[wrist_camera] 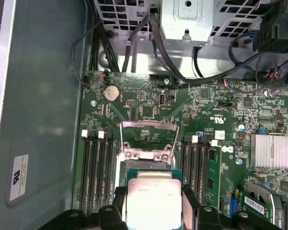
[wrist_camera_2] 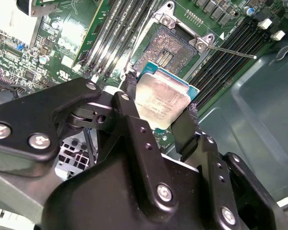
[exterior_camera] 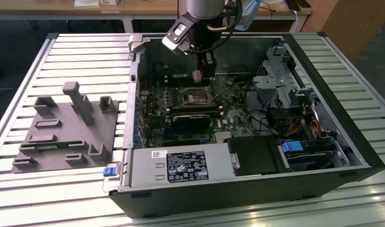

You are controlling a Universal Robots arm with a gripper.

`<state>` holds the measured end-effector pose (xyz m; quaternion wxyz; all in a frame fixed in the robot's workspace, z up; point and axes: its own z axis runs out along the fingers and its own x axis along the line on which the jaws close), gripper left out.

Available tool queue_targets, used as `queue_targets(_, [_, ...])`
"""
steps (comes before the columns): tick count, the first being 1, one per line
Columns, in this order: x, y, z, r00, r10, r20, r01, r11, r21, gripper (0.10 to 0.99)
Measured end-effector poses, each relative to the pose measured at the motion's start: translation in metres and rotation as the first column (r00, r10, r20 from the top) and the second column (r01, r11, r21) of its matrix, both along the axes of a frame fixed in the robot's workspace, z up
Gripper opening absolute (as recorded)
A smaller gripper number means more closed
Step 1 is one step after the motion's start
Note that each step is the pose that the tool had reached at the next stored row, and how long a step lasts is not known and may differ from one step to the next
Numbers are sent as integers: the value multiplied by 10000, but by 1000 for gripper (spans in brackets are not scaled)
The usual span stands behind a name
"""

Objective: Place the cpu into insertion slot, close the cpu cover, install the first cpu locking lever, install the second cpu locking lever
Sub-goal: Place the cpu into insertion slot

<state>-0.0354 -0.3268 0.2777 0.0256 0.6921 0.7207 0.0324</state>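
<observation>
The black two-fingered gripper (wrist_camera_2: 160, 93) is clenched on the cpu (wrist_camera_2: 165, 103), a small flat square chip with a matte, faintly mottled silvery-beige metal face and a thin green rim. Its fingers (wrist_camera_2: 132, 120) press on two opposite edges and leave the other two edges free. The chip is held level and clear of the board, not seated.

Just past the chip's free edge lies the insertion slot (wrist_camera_2: 164, 48), a square socket with a dark, finely dotted centre and a silvery metal rim (its contact field is bare). In the first wrist view the cpu cover (wrist_camera: 149, 125), a thin silvery frame plate with a square window, stands tipped up off the socket beyond the chip. A thin silver rod (wrist_camera_2: 232, 51) juts out from one socket corner.

Room is tight at the sides. Long black memory slots (wrist_camera: 97, 172) run close along both flanks of the socket on the green circuit board (wrist_camera: 206, 115). The smooth grey chassis wall (wrist_camera: 43, 96) is right beside it, and a perforated bright-metal drive cage (wrist_camera: 187, 19) sits past the board's far edge.

In the exterior view the gripper (exterior_camera: 203, 75) reaches down at upper centre into the open black computer case (exterior_camera: 243, 194), just above the socket (exterior_camera: 197, 97). The case lies on a ribbed metal table (exterior_camera: 85, 52). A grey moulded fixture (exterior_camera: 66, 127) with upright pegs rests at the exterior view's left, close beside the case.
</observation>
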Motion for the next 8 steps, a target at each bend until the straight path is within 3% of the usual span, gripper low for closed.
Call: queue_targets(8, [0, 21, -31, 10000, -43, 1, 43, 10000, -7, 541])
